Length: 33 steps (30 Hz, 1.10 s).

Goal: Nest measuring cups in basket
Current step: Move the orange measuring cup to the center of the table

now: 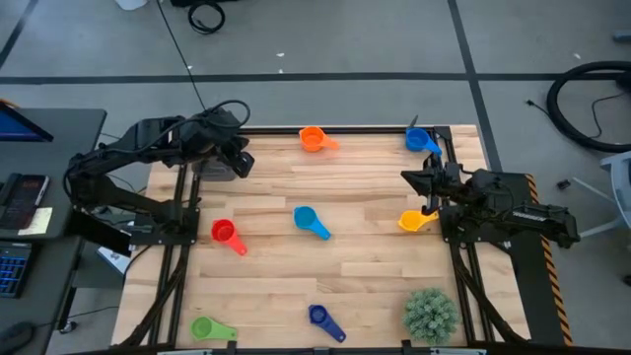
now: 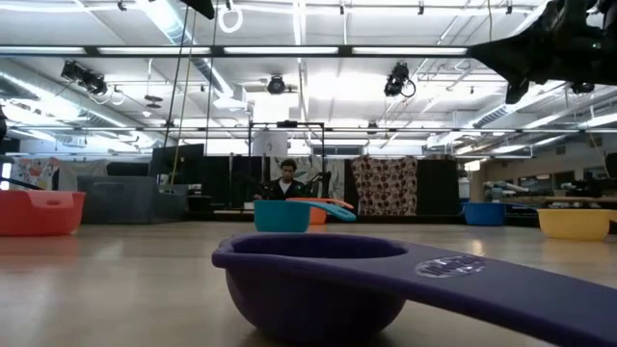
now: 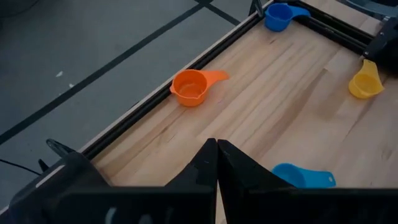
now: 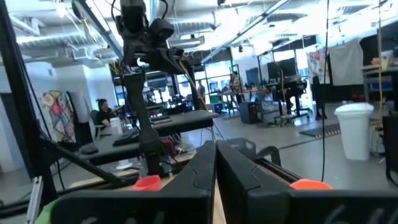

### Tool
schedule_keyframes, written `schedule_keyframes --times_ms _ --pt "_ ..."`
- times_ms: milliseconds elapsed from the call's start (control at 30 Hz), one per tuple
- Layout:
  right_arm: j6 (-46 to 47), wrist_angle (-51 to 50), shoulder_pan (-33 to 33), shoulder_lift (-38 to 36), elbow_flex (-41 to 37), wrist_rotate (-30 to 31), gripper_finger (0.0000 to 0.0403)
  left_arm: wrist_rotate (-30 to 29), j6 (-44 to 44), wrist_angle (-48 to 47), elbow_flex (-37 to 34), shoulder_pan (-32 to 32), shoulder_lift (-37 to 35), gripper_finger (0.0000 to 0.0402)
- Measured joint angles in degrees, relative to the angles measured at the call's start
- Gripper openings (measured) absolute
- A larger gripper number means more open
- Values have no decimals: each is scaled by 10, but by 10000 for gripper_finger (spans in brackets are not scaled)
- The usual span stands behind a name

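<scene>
No text could be read; the dark blue cup's (image 2: 318, 284) handle bore pale embossed marks (too blurred to decipher).

My left arm is folded at the desk's far left corner, my left hand (image 3: 216, 163) hanging above the wood with its fingers pressed together. My right arm rests along the right edge, my right hand (image 4: 216, 163) raised, level, fingers likewise closed, holding nothing.
</scene>
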Motion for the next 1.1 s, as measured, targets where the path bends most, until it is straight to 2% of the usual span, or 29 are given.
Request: schedule_keyframes --times_ms 167,333,433,800,1000,1100 --pt "24 -61 0 4 24 88 21 -1 1 0 0 0 0 9" --pt "-10 -158 0 23 77 136 39 0 2 0 0 0 0 17" --pt "-26 -193 0 39 113 148 56 0 -2 0 0 0 0 32" --pt "-61 -198 0 85 181 170 107 -3 3 7 1 16 16 95" --pt "-61 -223 0 115 226 197 119 43 75 26 1 31 37 129" --pt "-65 -246 0 142 260 200 121 45 112 26 0 42 60 138"
